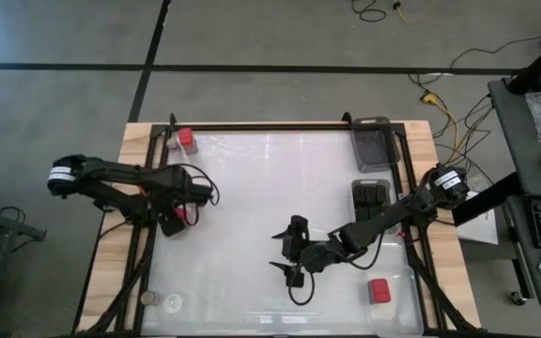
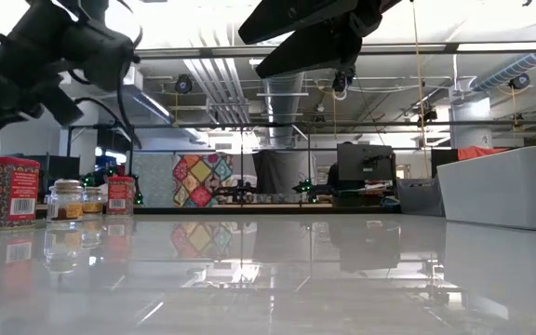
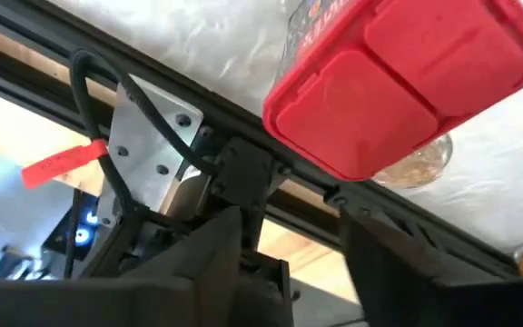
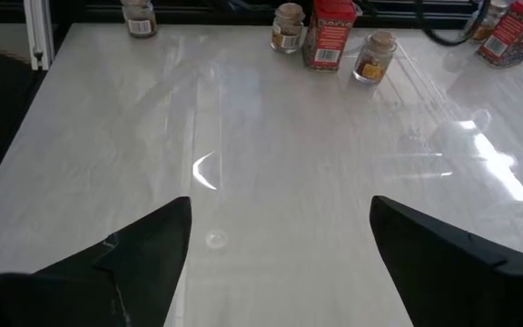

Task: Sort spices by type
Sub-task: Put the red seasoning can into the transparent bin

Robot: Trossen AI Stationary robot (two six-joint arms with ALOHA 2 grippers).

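A: What takes up most of the overhead picture?

B: A white desk (image 1: 252, 216) with a wooden border fills the middle of the frame. Two dark arms reach over it, one from the left edge and one from the right.

A: Where are the end effectors?

B: The right end effector (image 1: 287, 252) sits low of centre in the overhead picture, above bare desk. Its wrist view shows its two fingers (image 4: 143, 245) spread wide with nothing between them. The left end effector (image 1: 178, 218) is at the left-centre of the frame, near the desk's left rail. Its fingers stand partly open.

A: And the spices?

B: A red spice tin (image 1: 378, 290) lies at the lower right of the overhead frame. Another red tin (image 1: 187, 140) stands at the upper left corner of the desk. The left wrist view is filled at its upper right by the red lid of a tin (image 3: 398, 82), with a small jar partly hidden behind it. A grey tray (image 1: 373, 143) sits at the upper right, and below it a clear tray holds dark blocks (image 1: 370, 195). One tiny round jar rests at the lower left corner.
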